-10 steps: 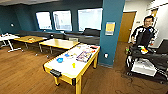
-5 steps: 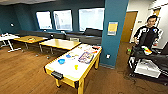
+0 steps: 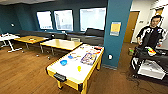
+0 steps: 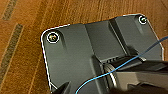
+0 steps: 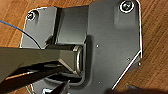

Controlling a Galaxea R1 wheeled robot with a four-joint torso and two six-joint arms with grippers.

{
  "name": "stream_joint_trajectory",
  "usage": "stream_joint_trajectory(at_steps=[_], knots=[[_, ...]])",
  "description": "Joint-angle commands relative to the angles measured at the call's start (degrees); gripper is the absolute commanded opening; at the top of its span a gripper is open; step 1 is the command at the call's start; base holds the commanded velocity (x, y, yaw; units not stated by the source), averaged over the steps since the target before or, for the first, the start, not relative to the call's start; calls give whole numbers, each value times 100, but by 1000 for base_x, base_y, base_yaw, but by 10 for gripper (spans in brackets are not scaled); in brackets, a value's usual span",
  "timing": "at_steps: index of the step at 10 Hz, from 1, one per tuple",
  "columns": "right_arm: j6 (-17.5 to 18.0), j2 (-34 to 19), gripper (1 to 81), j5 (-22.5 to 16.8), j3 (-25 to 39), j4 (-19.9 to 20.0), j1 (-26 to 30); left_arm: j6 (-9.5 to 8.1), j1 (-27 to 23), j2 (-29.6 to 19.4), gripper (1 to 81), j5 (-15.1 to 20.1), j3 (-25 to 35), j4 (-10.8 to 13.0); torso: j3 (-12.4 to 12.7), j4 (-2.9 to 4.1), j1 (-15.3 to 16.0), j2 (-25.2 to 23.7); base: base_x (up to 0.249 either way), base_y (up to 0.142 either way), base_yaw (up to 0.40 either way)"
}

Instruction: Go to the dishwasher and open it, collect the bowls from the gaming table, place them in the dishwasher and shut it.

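The gaming table [image 3: 68, 71], white-topped with yellow sides, stands just ahead of me in the head view, its near end low in the picture. On its near half sits a bright blue bowl [image 3: 63, 62]. A smaller pale yellowish bowl [image 3: 79, 68] lies to its right. Colourful game boxes and boards [image 3: 88, 58] cover the far half. The dishwasher is out of view. Both wrist views look down past my own dark plates at the wooden floor [image 4: 22, 37].
A teal pillar [image 3: 116, 32] rises right behind the gaming table. A person [image 3: 152, 32] stands at the right behind a dark cart [image 3: 150, 62]. Yellow-wood tables [image 3: 61, 43] and a long bench stand under the windows. Open wood floor [image 3: 22, 72] spreads to the left.
The whole head picture has shifted a little, so the camera has moved; the gaming table now looks slightly nearer. The bowls lie where they were.
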Motion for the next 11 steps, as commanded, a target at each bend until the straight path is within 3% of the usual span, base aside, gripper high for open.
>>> stream_joint_trajectory(at_steps=[1,11], knots=[[-16,-3,811,-299,-3,17,232,-7,-248,-10,811,256,-19,-24,0,0,0,0,96,109,0],[-25,-3,811,-299,-12,0,240,-7,-248,-2,811,256,-19,-24,0,0,2,0,99,109,0]])
